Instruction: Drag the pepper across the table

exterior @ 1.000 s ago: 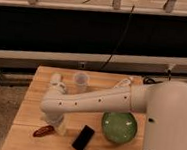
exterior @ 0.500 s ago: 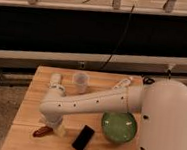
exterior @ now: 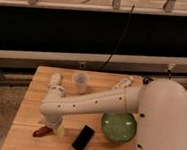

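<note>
The pepper [exterior: 42, 131], small and red-brown, lies near the front left edge of the light wooden table [exterior: 34, 101]. My gripper [exterior: 51, 127] is just above the table surface right over the pepper's right end, at the tip of the white arm reaching in from the right. It stands open, with one pale fingertip [exterior: 60, 131] showing just right of the pepper. The wrist hides whether the fingers touch the pepper.
A black phone [exterior: 83, 138] lies just right of the gripper, and a green bowl [exterior: 117, 127] sits beyond it. At the back are a clear cup [exterior: 79, 81], a white bottle [exterior: 56, 79] and another pale object [exterior: 122, 83]. My white body [exterior: 162, 127] fills the right.
The arm has sunk a little toward the front left, bringing the gripper down towards the pepper. The pepper has hardly moved.
</note>
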You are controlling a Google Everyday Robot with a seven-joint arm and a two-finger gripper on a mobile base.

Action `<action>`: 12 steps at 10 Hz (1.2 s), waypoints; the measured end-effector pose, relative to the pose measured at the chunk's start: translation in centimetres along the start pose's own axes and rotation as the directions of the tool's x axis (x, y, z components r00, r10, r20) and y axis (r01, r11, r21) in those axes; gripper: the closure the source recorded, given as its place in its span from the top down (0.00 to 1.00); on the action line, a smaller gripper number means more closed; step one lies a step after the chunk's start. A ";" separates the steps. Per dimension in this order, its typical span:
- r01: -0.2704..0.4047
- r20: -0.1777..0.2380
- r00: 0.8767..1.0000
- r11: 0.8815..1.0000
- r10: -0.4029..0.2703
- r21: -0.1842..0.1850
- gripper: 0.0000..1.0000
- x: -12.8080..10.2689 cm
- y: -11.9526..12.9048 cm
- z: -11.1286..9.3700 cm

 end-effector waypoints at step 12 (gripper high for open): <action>0.063 0.016 0.998 0.998 -0.063 -0.002 0.80 0.5 -0.2 1.9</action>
